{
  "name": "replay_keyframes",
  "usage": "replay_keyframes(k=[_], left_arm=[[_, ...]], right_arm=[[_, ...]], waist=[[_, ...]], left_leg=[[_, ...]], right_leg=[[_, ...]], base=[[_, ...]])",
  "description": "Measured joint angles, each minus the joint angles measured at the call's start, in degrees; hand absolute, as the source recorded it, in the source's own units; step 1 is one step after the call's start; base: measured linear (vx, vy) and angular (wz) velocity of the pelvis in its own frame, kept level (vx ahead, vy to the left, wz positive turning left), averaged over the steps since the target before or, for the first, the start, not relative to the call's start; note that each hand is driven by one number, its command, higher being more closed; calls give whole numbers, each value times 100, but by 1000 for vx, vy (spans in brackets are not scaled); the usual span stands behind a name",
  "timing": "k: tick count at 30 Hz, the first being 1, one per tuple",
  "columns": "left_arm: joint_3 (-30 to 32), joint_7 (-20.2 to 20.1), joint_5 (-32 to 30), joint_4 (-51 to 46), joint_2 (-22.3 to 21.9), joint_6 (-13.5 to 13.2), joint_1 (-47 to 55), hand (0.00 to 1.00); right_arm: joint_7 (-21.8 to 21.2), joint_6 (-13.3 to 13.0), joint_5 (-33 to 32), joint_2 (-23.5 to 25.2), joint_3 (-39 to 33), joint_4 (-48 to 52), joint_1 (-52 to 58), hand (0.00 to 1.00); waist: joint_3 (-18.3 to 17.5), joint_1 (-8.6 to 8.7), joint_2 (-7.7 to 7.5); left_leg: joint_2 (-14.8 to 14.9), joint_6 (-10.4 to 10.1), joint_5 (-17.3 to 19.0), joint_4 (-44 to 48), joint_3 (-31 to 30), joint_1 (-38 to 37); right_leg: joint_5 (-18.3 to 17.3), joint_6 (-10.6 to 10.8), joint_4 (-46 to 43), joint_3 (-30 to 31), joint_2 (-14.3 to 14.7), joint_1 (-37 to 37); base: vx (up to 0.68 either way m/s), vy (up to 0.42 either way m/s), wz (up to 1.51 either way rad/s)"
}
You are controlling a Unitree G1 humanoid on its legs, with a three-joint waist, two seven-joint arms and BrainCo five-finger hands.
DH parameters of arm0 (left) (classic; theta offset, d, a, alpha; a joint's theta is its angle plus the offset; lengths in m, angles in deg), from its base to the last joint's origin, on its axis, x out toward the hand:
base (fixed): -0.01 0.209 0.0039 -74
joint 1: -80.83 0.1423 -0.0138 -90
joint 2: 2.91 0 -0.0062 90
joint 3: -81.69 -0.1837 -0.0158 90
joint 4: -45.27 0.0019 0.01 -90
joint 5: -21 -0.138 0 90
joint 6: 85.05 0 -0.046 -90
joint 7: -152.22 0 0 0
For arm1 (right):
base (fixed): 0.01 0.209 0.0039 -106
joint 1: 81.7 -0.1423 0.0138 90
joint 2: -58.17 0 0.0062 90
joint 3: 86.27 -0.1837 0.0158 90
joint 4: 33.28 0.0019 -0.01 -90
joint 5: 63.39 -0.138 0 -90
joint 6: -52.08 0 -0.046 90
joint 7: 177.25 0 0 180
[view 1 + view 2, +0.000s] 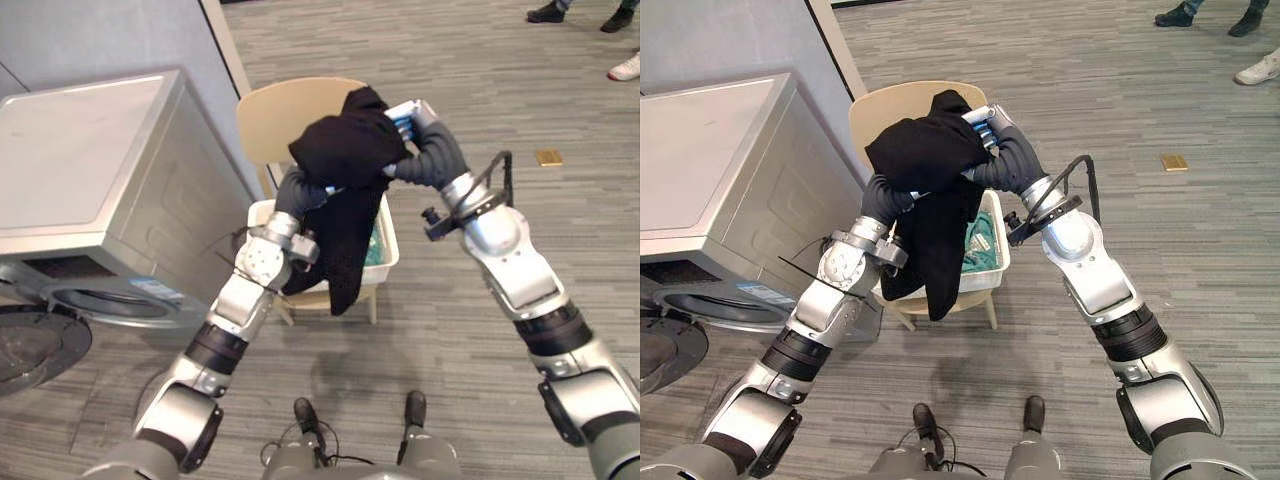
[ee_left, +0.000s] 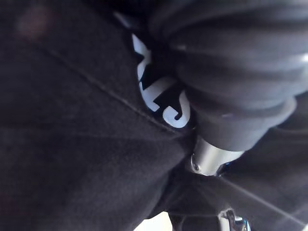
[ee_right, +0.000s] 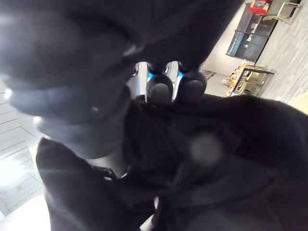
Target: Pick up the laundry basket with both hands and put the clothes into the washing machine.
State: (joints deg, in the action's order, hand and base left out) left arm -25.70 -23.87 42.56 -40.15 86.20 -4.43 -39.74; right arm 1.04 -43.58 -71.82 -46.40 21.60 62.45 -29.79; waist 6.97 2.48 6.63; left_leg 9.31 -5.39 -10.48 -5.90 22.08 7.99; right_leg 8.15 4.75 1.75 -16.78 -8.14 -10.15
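garment point(image 1: 345, 160) lifted, right hand point(image 3: 160, 89) pinching — basket point(image 1: 1000, 250) below

A pale wooden chair point(image 1: 272, 118) with a rounded back stands on the grey striped floor point(image 1: 480, 70), its back turned to the far side, close to a grey wall point(image 1: 100, 35). Well to the chair's right, a small tan square point(image 1: 548, 157) lies flat on the floor. Along the floor's far right edge are people's feet: two dark shoes point(image 1: 548, 12) and one white shoe point(image 1: 625, 68). The right wrist view catches distant shelving point(image 3: 248, 77).
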Motion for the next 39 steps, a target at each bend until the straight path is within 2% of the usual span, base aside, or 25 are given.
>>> replay_keyframes(k=[2, 3, 8, 15, 18, 23, 27, 30, 33, 36, 39], left_arm=[[39, 79, -73, -6, -107, 0, 35, 100], [79, 144, -163, -6, -148, 0, 43, 100], [434, 334, -266, -7, -364, 0, 78, 100], [801, 551, -263, -33, -482, -2, 79, 100], [920, 630, -263, -149, -537, -9, 81, 100], [1217, 637, -264, -300, -560, -92, 290, 100], [1715, 639, -265, -477, -565, -94, 800, 100], [1973, 639, -264, -562, -564, -93, 1010, 100], [2316, 640, -263, -748, -560, -94, 1259, 100], [2744, 645, -263, -988, -556, -111, 1573, 100], [3201, 658, -252, -1231, -557, -125, 1984, 100]], right_arm=[[-34, 0, 0, 69, -1, -41, 43, 100], [-73, 2, 0, 95, -1, -70, 58, 0], [-121, 13, -2, 116, 1, -246, 226, 0], [-219, 180, -2, 118, 0, -275, 434, 0], [-215, 208, -4, 180, -200, -273, 634, 0], [-141, 211, -49, 351, -1156, -239, 1109, 0], [40, 210, -47, 429, -2007, -166, 1752, 0], [47, 212, -46, 439, -2442, -23, 2199, 0], [51, 212, -38, 539, -2878, 40, 2619, 0], [56, 247, 54, 745, -3361, 40, 3249, 0], [58, 417, 323, 1092, -3748, -12, 3868, 0]], waist=[[20, -3, -31], [32, 0, -48], [42, -4, -67], [51, -8, -88], [62, -6, -125], [59, 18, -141], [52, 64, -160], [43, 71, -181], [24, 146, -220], [-35, 156, -279], [-110, 170, -329]], left_leg=[[1, 0, 0, 0, 2, 0], [1, 0, 0, 0, 4, 0], [0, 0, 0, 0, 9, 0], [0, 0, 0, 0, 10, -1], [0, 0, 0, 0, 8, -1], [0, 0, 0, 0, 9, -19], [9, -20, 26, 0, 19, -77], [10, -22, 34, 0, 20, -78], [14, -60, 70, 0, 14, -114], [36, -44, 107, 0, 19, -188], [57, -49, 124, 0, -5, -188]], right_leg=[[3, -2, 1, 3, 2, -1], [6, -2, 1, 6, 2, -2], [11, -2, 1, 7, 1, -2], [16, 0, 1, 2, 1, 1], [18, 2, 1, 2, 0, 4], [18, 3, 13, 3, 2, 26], [3, 38, 75, 19, 20, 93], [31, 39, 162, 17, 33, 134], [43, 36, 237, -1, 46, 215], [37, 38, 272, 18, 79, 286], [39, 37, 351, -6, 115, 338]], base=[[37, -23, -2], [32, -19, 0], [0, 0, 0], [0, 0, 0], [0, 0, 0], [0, 0, 0], [0, 0, -2], [0, 0, 0], [47, -27, 2], [54, -28, -5], [63, -33, 2]])
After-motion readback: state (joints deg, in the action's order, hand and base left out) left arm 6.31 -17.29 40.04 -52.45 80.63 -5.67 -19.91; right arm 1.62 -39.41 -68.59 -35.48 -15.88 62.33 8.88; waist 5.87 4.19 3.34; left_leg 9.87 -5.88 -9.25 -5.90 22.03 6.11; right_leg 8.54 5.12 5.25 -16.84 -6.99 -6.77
